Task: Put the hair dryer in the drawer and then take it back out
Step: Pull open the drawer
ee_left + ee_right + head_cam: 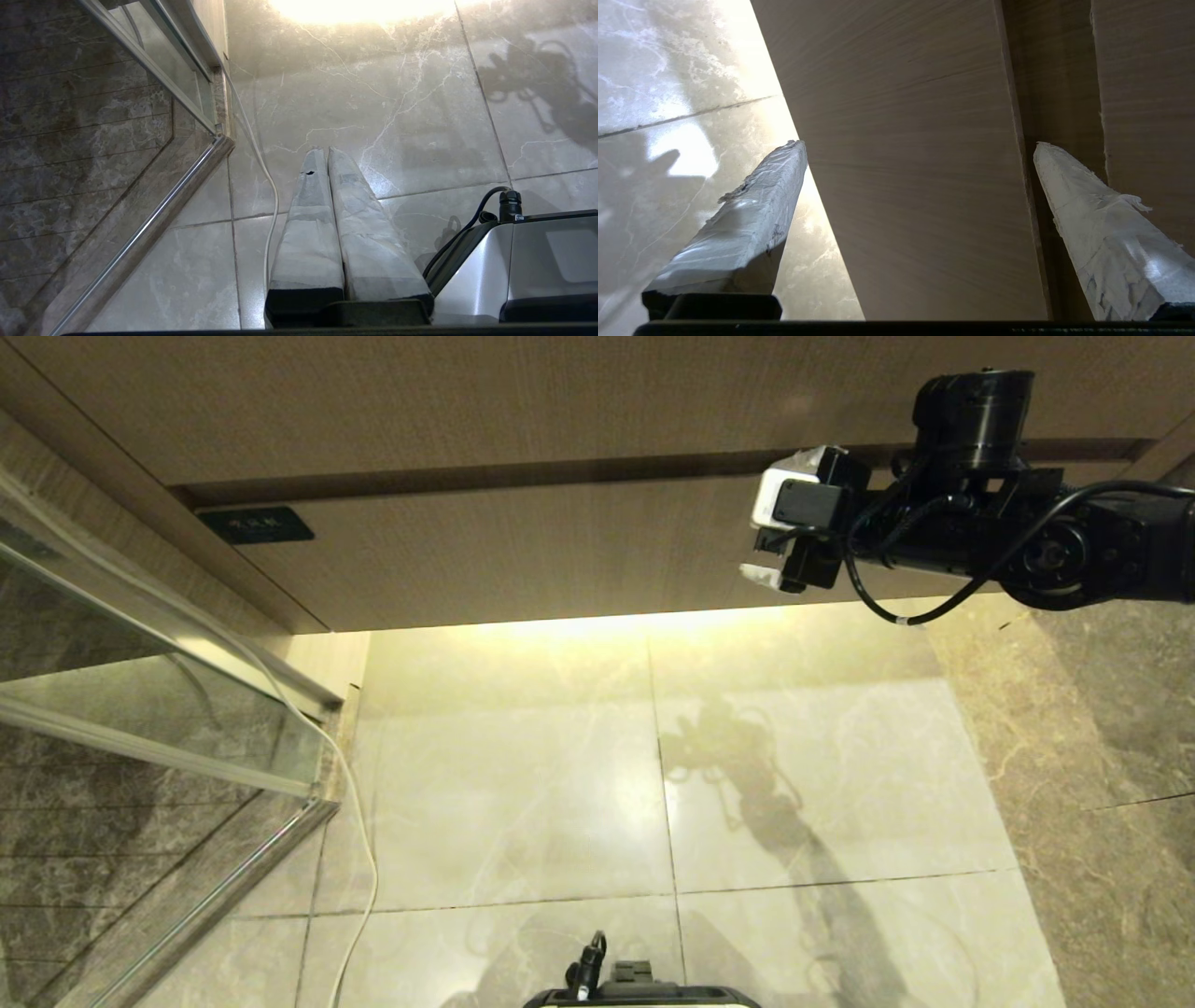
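Nearest the robot, the dark edge of its own base [644, 994] is showing at the bottom of the head view, sitting on a polished marble floor [523, 784] of large pale tiles with thin grout lines. The floor is catching a bright glare from a strip of light shining under the cabinet, and the arm's shadow is lying across the tiles to the right. A thin white cable [359, 840] is trailing over the floor on the left, running alongside a glass partition [140, 737] with a metal frame that is closing off a darker stone area.

The left claw [325, 151] is hanging low beside the base and pointing at the floor, its two taped fingers pressed together with nothing between them.

Farther off, the drawer [523, 560] is sitting closed, its wide wood-grain front flush under a dark gap, with the small dark label [257, 525] at its left end. Above the gap, a plain wood-grain panel [467, 401] is filling the top of the view.

The right claw [770, 546] is reaching in from the right and facing the drawer front near its right part, its fingers [752, 219] standing wide apart and empty, straddling the front panel from its lower edge to the gap above. Whether they are touching the wood cannot be told.

The hair dryer is appearing in none of the views.
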Robot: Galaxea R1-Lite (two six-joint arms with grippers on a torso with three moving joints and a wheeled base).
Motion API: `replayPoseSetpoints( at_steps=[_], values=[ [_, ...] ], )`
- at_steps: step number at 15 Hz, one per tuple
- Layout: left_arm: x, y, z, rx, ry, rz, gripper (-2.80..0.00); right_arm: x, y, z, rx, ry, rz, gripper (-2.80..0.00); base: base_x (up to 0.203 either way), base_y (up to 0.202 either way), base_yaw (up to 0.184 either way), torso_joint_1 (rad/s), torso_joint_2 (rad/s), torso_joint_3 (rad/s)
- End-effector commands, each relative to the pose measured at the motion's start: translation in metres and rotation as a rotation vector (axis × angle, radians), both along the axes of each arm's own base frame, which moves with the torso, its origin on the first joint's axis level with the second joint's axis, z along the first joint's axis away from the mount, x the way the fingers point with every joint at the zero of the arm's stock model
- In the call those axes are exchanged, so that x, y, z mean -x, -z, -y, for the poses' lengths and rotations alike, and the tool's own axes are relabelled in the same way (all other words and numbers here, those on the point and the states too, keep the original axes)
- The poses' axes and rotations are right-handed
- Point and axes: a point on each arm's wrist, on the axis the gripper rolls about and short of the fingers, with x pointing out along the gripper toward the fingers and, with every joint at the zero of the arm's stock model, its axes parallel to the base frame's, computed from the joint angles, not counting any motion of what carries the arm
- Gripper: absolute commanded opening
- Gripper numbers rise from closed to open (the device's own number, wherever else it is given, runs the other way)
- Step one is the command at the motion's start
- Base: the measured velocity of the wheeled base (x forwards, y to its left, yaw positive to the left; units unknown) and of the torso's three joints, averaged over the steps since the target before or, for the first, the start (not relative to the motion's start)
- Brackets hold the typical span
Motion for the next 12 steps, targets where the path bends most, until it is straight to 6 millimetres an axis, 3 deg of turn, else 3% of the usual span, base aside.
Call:
replayPoseSetpoints(
  at_steps=[1,6,12],
  values=[
    [0.000,0.000,0.000,0.000,0.000,-0.002,-2.80,-0.005,0.005,-0.004,0.009,-0.005,-0.002,0.00,0.000,0.000,0.000,0.000,0.00,0.000],
    [0.000,0.000,0.000,0.000,0.000,-0.002,-2.80,-0.013,0.001,-0.007,0.000,-0.007,0.052,0.00,0.000,0.000,0.000,0.000,0.00,0.000],
    [0.000,0.000,0.000,0.000,0.000,-0.001,-2.80,-0.025,0.012,-0.010,0.018,-0.003,0.048,0.00,0.000,0.000,0.000,0.000,0.00,0.000]
  ],
)
